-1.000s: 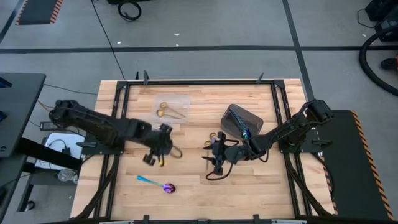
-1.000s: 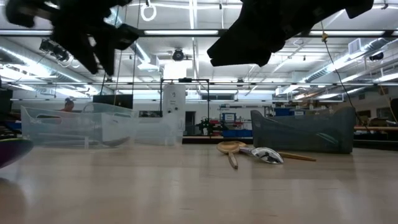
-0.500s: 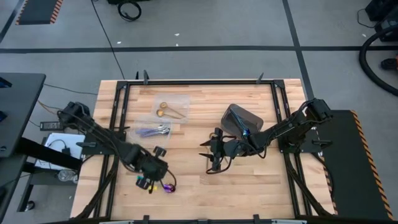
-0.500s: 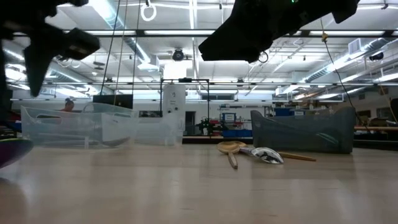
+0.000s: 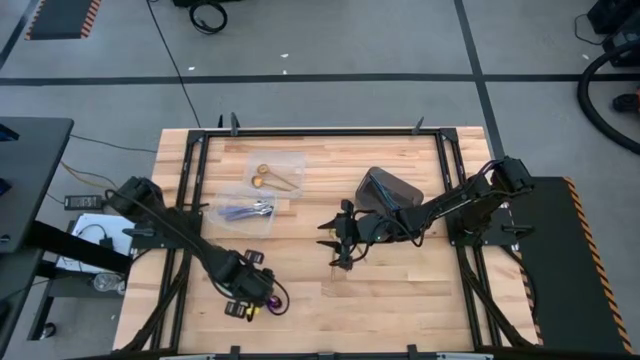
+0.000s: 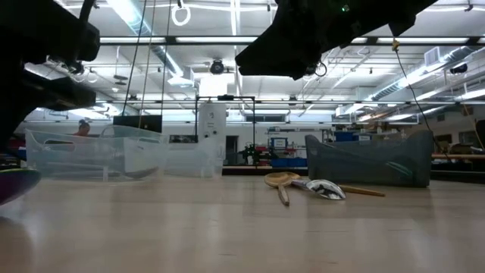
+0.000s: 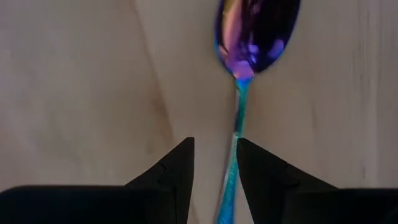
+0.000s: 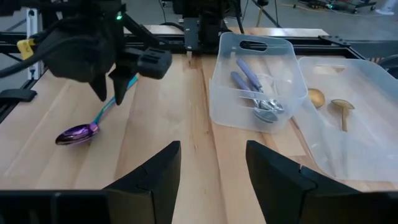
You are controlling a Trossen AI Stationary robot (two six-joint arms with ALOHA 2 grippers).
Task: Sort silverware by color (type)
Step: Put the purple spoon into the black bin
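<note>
An iridescent blue-purple spoon [image 5: 270,300] with a teal handle lies flat near the table's near edge; its bowl [image 7: 258,31] is at the top of the left wrist view. My left gripper [image 5: 245,295] is low over it, open, with one finger on each side of the handle [image 7: 235,155]. My right gripper [image 8: 211,180] is open and hangs over the table's middle [image 5: 340,245], touching nothing. A gold spoon [image 6: 282,180] and a silver spoon [image 6: 322,188] lie together on the wood in front of the grey bin. My left gripper comes from above, fingers pointing down, across the spoon's teal handle [image 7: 233,177]. The handle runs through the gap close to one finger [image 7: 261,180]; whether it touches that finger I cannot tell. The spoon lies on the table.
A clear container [image 5: 250,210] with silver utensils with blue-purple handles [image 8: 252,81] and a second clear container [image 5: 275,172] with gold spoons [image 8: 339,107] sit at the far left. A dark grey bin [image 5: 390,190] stands behind my right arm. Bare wood lies between the two grippers.
My left gripper has swung from beside the clear containers toward the near edge and come down over the blue-purple spoon's handle. My right gripper has drifted a little toward the far edge. The spoon has stayed where it was.
</note>
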